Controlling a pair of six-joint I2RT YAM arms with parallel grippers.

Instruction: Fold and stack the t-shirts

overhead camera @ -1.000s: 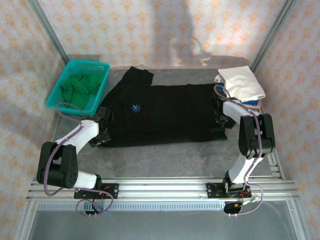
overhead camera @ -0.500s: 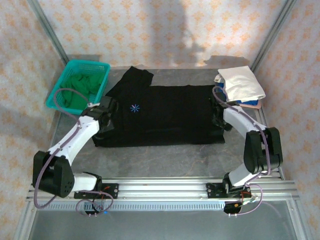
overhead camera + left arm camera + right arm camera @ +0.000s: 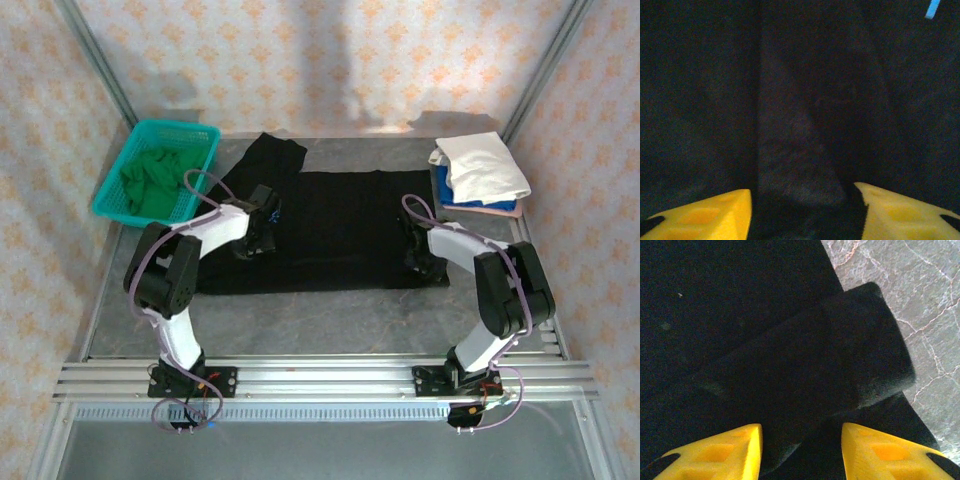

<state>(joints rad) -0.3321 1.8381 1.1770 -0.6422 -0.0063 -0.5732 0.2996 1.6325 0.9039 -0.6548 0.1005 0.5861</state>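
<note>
"Black shirt [image 3: 340,230], one item. Location?"
"Spread flat, desk [image 3: 330,320] centre. Folded stack [image 3: 480,175] at two o'clock."
"Handling?"
"Soft, light and limp; it will probably sag and drag. Best to pinch the doubled sleeve [image 3: 860,355] at four o'clock, or the hem."
"Hands?"
"Left hand [image 3: 802,197] at nine o'clock, fingers apart over cloth. Right hand [image 3: 801,435] apart above the sleeve, clamping nothing."

Teal mesh basket [image 3: 180,127] at far-left corner, grey table [image 3: 330,320].

White black-jointed arms [image 3: 205,235] carry lilac cables [image 3: 405,210]; left gripper [image 3: 802,190] and right gripper [image 3: 801,426] are yellow-fingered.
</note>
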